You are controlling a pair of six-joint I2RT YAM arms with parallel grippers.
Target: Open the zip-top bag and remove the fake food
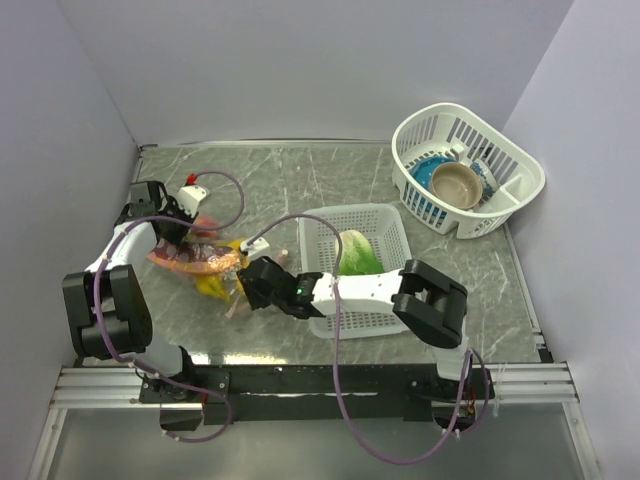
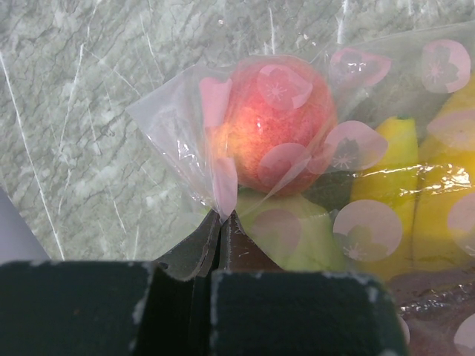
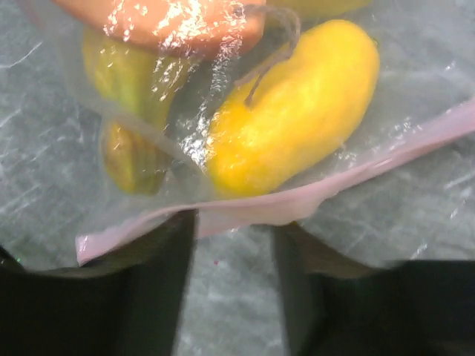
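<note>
The clear zip-top bag [image 1: 200,262] lies at the left of the table with fake food inside. My left gripper [image 1: 187,218] is shut on the bag's far corner [image 2: 221,211], next to the pink-red round fruit [image 2: 274,122] and the yellow banana shape [image 2: 438,200]. My right gripper [image 1: 250,287] is open at the bag's near edge. In the right wrist view the pink zip strip [image 3: 297,202] lies across the tips of its spread fingers [image 3: 159,252], with a yellow piece [image 3: 297,111] and the orange slice [image 3: 171,22] behind. The green lettuce [image 1: 357,253] lies in the perforated tray [image 1: 385,222].
A white basket [image 1: 500,150] at the back right holds a blue bowl [image 1: 428,178] and a tan bowl [image 1: 458,185]. Grey walls close in the table on the left, back and right. The right arm stretches across the tray's front edge.
</note>
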